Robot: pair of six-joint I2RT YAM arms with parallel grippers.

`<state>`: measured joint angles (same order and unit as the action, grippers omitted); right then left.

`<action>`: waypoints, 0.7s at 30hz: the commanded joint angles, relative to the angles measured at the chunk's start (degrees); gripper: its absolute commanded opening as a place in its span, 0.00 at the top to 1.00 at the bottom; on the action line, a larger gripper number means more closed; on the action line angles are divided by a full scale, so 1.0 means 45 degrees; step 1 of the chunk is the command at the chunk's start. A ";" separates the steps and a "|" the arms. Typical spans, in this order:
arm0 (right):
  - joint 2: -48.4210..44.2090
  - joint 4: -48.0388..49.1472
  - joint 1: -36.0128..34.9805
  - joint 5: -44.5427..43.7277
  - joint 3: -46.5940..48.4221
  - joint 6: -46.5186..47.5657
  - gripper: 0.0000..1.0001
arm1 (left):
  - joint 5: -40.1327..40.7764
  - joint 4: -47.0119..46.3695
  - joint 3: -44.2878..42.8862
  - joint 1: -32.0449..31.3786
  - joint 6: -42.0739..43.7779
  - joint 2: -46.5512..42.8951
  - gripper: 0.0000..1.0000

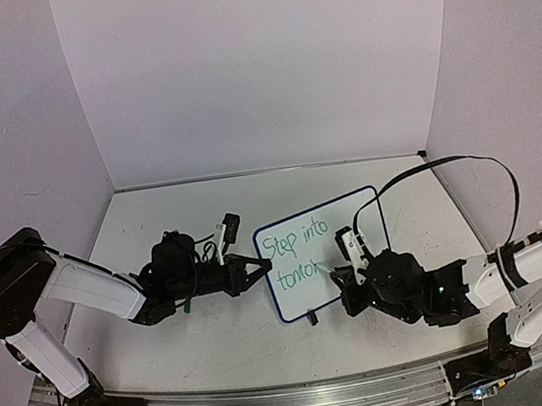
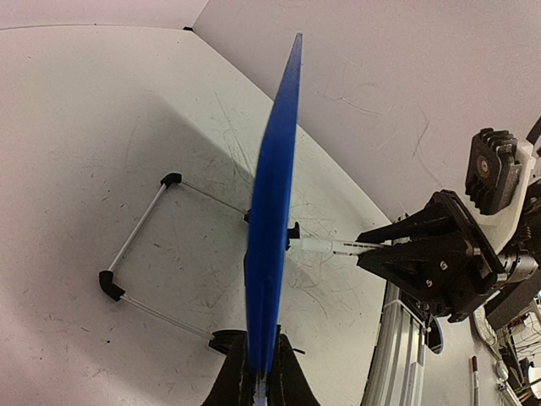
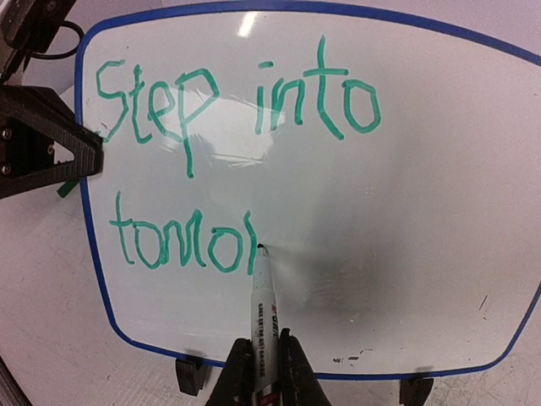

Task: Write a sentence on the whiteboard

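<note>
The small white whiteboard with its thin dark blue rim (image 3: 406,237) stands propped on the pale table (image 3: 34,338), my left pincer (image 3: 51,148) clamped on its left edge. My right pincer (image 3: 264,372) grips a white-barrelled marker (image 3: 265,321) pointing straight ahead. Its tip touches the board just right of the last letter of the green handwritten sentence (image 3: 251,245); blank board lies rightward.

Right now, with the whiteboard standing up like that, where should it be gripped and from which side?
Pinch the whiteboard by its thin blue rim on a side edge, coming in edge-on, a finger on each face. It's a flat plate propped on a wire stand, feet along the bottom. The left gripper clamps the left edge this way, clear of the sentence.
</note>
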<state>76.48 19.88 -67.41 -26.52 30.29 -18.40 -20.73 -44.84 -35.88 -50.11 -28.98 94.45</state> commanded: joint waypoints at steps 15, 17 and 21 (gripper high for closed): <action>-0.0313 -0.0160 0.0199 -0.1165 0.0506 -0.0391 1.00 | 0.0307 0.0600 0.0111 -0.0059 -0.0053 -0.0216 1.00; -0.0727 -0.0062 0.0205 -0.0905 0.0270 -0.0382 1.00 | 0.0274 0.0599 0.0102 -0.0066 -0.0064 -0.0222 1.00; -0.1218 0.0080 0.0213 -0.0493 -0.0102 -0.0178 1.00 | 0.0310 0.0605 0.0116 -0.0057 -0.0045 -0.0223 1.00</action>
<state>74.05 19.26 -66.82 -29.06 30.69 -19.54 -20.76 -44.84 -35.88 -50.11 -28.99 94.45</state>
